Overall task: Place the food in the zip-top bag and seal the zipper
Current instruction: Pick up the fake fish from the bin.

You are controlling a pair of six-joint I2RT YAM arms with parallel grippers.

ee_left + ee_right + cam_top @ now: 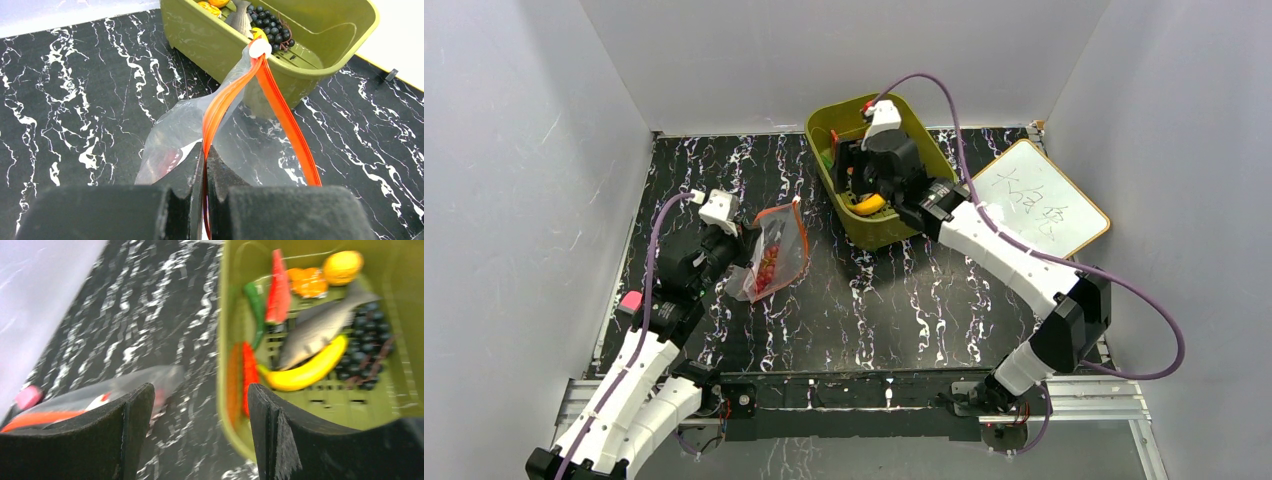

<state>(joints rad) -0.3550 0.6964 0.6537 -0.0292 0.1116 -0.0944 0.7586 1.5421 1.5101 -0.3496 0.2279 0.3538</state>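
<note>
Holding anything on the right? Ines asks.

No, says Tom. The right gripper (200, 400) stands part open with nothing between its fingers, hanging over the olive basket (819, 125) at the far middle of the table (874, 300). Most of the food (870, 204) is in there: banana (305, 371), grape bunch (367, 340), watermelon slice (279, 287), chili (248, 375), orange (342, 266), and a grey fish (320, 330) lying against the banana.

And the left?

The left gripper (205, 165) is clamped tight on the zipper (285, 115), holding the zip-top bag (776, 255) by its mouth edge. The bag sits left of the basket and apart from it, and something red already lies inside.

What worries you?

Three things, I'd judge. The fish touches the banana, so a careless pinch may take both or knock one aside. In the wrist view the basket wall on the bag's side lies right between the fingers. Coming down there could catch the rim and drag the basket. And the bag's mouth looks only partly spread and is held at one point. A dropped piece could hit the strip and roll onto the table, or its weight could tug the strip out of the pinch.
</note>
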